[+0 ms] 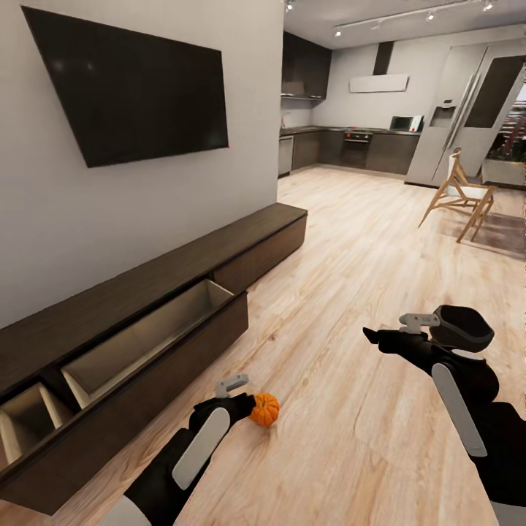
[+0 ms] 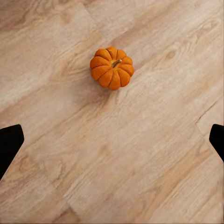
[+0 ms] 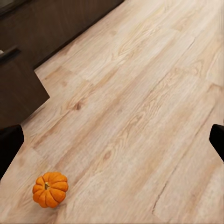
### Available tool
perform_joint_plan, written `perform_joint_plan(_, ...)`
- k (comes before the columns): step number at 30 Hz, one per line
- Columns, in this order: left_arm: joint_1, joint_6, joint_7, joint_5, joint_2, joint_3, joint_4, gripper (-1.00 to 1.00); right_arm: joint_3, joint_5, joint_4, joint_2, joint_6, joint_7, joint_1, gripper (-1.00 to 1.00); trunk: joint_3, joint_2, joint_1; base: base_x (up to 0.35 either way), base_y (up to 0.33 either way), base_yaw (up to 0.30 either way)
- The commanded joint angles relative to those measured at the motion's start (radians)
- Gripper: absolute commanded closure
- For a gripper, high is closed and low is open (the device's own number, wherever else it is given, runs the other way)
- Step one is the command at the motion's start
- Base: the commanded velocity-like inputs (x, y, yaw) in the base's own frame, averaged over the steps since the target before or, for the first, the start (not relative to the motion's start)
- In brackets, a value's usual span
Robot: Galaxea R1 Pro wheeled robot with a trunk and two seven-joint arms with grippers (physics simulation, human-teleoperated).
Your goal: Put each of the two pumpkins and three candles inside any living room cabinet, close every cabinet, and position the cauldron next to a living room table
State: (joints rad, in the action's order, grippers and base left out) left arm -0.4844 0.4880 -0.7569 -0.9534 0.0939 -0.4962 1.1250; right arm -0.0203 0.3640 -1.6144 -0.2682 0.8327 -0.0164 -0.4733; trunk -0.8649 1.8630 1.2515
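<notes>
Pumpkin, small ribbed orange [image 1: 265,409], lies on the wooden floor [image 1: 351,277]; we see the dark-brown cabinet [image 1: 168,307] drawer open. Both jaws spread, empty; storing remains.

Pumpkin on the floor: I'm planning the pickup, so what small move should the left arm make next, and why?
Probably lower the left gripper toward the pumpkin and centre it. The jaws stand wide open, and the pumpkin sits upright on the floor beyond them, not between them. A cabinet drawer already stands open.

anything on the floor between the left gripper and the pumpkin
Nothing: in the left wrist view only bare wood floor lies between the open left gripper and the pumpkin.
</notes>
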Motion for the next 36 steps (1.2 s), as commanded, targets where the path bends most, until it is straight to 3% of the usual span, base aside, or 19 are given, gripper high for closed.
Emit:
perform_joint_plan(1, 0.002, 0.001, -0.007, -0.007, 0.0, 0.009, 0.002, -1.0, -0.001, 0.004, -0.001, 0.0, 0.004, -0.002, -0.001, -1.0, 0.004, -0.007, -0.004, 0.0, 0.0, -0.076)
perform_joint_plan(4, 0.009, 0.001, -0.006, -0.007, 0.0, 0.039, 0.002, -1.0, -0.001, 0.004, -0.001, 0.004, 0.004, -0.003, -0.001, -1.0, 0.012, -0.014, -0.008, 0.0, 0.0, -0.08)
perform_joint_plan(9, 0.011, 0.001, -0.009, -0.006, -0.001, 0.051, 0.002, -1.0, -0.001, 0.004, -0.001, 0.007, 0.003, -0.003, -0.001, -1.0, 0.02, -0.014, -0.008, 0.0, 0.0, -0.083)
perform_joint_plan(27, 0.013, 0.004, -0.007, -0.005, -0.02, 0.054, -0.008, -1.0, -0.001, 0.003, -0.001, 0.007, 0.003, -0.004, -0.001, -1.0, 0.05, -0.014, -0.008, 0.005, 0.0, -0.045)
perform_joint_plan(36, 0.021, 0.005, -0.006, -0.001, -0.022, 0.054, -0.01, -1.0, -0.001, 0.003, -0.001, 0.007, 0.004, -0.004, -0.001, -1.0, 0.064, -0.014, -0.008, 0.277, -0.013, -0.001)
